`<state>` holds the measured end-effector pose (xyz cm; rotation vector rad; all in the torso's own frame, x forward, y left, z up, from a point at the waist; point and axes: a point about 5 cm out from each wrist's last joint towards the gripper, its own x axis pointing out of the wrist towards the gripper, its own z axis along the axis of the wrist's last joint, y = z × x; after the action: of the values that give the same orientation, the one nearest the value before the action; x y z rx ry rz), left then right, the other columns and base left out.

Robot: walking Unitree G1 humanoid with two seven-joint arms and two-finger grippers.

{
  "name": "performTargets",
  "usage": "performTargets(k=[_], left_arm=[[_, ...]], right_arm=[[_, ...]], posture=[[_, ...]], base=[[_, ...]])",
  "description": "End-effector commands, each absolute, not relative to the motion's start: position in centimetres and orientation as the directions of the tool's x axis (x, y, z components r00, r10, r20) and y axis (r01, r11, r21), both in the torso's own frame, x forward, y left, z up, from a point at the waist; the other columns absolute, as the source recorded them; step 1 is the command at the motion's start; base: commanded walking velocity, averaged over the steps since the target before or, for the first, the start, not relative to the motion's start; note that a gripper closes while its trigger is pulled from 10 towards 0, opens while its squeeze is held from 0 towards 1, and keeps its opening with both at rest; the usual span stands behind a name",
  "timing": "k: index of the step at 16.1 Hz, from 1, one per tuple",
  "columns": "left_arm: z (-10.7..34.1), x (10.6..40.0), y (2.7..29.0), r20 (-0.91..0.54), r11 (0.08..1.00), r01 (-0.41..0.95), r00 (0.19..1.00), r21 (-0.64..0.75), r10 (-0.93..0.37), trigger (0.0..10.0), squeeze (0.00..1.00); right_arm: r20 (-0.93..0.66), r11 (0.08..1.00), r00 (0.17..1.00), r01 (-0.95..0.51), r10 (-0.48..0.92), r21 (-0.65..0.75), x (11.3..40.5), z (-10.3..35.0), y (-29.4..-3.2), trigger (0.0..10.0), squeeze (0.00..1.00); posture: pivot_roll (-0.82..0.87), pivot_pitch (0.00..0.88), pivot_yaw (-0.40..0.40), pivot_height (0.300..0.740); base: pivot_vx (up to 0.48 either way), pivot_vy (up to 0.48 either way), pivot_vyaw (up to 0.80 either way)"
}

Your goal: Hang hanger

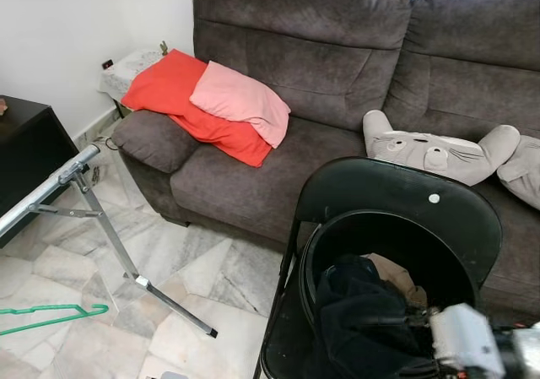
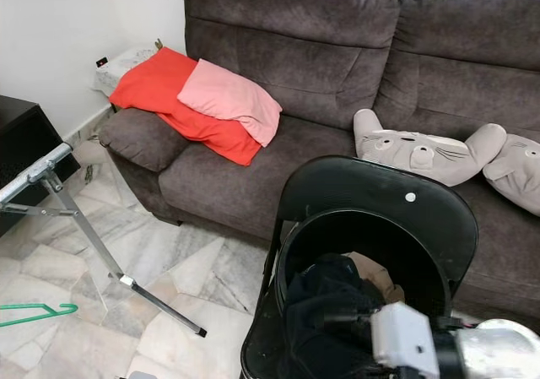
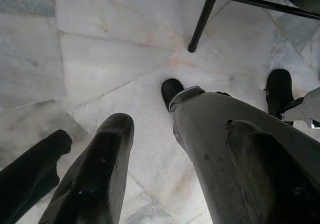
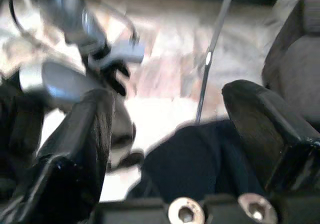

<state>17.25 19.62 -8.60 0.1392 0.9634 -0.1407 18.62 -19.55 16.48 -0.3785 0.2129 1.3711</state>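
Fingers of the right gripper (image 4: 165,134) spread empty over dark clothes (image 1: 363,311); green hanger (image 1: 51,317) is well above the floor, at about the rack's height, unhung.

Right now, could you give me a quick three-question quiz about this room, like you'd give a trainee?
1. True or false: the green hanger lies on the floor.
2. What lies on the red pillow: A a pink pillow, B a book, C a shoe?
3. Fill in: dark clothes sit in a black ___ on the folding chair.

Key: 1 false. 2 A. 3 basket.
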Motion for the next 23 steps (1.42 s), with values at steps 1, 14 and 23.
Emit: performTargets(k=[1, 14, 23], left_arm=[[-9.0, 16.5, 19.7, -0.845, 0.979, 0.198, 0.530, 0.051, -0.063, 10.0, 0.00], [-8.9, 16.6, 19.9, -0.846, 0.973, 0.223, 0.529, 0.064, -0.065, 10.0, 0.00], [-8.9, 16.5, 19.9, -0.848, 0.972, 0.227, 0.526, 0.064, -0.066, 10.0, 0.00]], right_arm=[[-0.317, 0.154, 0.199, -0.975, 0.927, -0.162, 18.3, 18.2, -19.1, 10.0, 0.00], [-0.483, 0.426, 0.641, -0.762, 0.596, -0.487, 15.8, 16.2, -24.1, 10.0, 0.00], [-0.597, 0.456, 0.614, -0.787, 0.516, -0.415, 15.1, 12.7, -26.8, 10.0, 0.00]], posture=[[-0.10, 0.118, 0.016, 0.740], [-0.15, 0.079, 0.046, 0.740], [-0.13, 0.061, 0.048, 0.740]], base=[[0.000, 0.000, 0.00], [0.000, 0.000, 0.00], [0.000, 0.000, 0.00]])
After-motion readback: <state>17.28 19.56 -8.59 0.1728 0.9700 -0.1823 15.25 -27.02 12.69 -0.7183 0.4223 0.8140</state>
